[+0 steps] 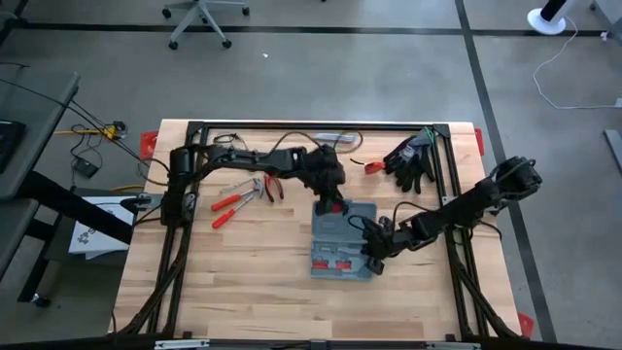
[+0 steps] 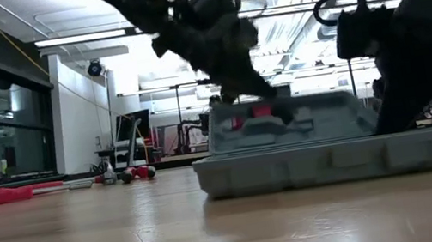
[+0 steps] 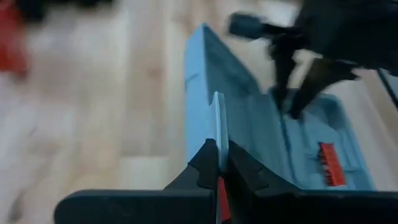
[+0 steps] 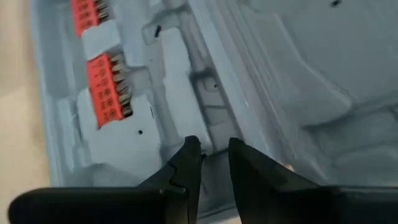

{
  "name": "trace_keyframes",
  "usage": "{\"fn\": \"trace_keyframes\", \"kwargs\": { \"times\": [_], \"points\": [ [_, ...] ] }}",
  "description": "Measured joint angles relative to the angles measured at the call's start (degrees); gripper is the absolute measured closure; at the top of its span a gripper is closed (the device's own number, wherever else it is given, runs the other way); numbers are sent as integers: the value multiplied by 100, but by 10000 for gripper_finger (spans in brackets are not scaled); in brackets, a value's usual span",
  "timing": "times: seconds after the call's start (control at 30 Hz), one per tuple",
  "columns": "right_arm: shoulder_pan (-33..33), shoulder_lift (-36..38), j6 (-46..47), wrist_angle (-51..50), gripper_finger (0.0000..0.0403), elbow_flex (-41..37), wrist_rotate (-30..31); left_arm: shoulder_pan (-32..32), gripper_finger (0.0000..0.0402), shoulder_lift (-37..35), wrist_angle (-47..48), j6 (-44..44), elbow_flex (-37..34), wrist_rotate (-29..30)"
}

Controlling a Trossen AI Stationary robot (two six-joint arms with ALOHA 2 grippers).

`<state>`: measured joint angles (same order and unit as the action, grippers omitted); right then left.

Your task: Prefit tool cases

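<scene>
The blue-grey tool case (image 1: 340, 240) lies open in the middle of the table. Its base (image 2: 344, 160) rests flat and holds red bit strips (image 4: 106, 87). Its lid (image 2: 286, 123) is on the far side, tilted up off the wood. My left gripper (image 1: 331, 202) reaches in from the left and is shut on a thin tool over the lid. My right gripper (image 4: 214, 155) points down at the case's right end (image 1: 374, 248), by the hinge line. A narrow gap shows between its fingers, with nothing in it. My left gripper pinches this thin, pale tool with a red part between its two fingers. The fingers slant down from the far left. The lid is free of this hold, raised at its far edge and joined to the base at its near edge. I cannot tell whether my right gripper touches the case.
Red-handled pliers (image 1: 238, 199) and a smaller pair (image 1: 273, 187) lie on the wood left of the case. Black gloves (image 1: 413, 160) and a small red piece (image 1: 372, 167) lie at the far right. Bare wood stretches in front of the case.
</scene>
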<state>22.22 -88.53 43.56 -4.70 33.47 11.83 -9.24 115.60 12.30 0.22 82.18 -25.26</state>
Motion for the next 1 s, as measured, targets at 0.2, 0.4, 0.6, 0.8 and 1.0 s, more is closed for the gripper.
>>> {"fn": "trace_keyframes", "kwargs": {
  "times": [0.2,0.4,0.6,0.8,1.0],
  "points": [
    [13,11,-27,41,326,-12,-35,312,401,-16,78,-24,23,-368],
    [-53,-5,33,-12,325,-32,872,658,401,-12,-405,-312,4,-1407],
    [-75,-9,29,-5,325,-34,906,645,401,-16,-300,-185,-1,-1184],
    [-38,33,79,-1,325,-34,847,514,401,-24,-156,41,-4,-1150],
    [52,199,115,27,325,-35,655,111,401,-15,674,596,-18,-232]
  ]
}}
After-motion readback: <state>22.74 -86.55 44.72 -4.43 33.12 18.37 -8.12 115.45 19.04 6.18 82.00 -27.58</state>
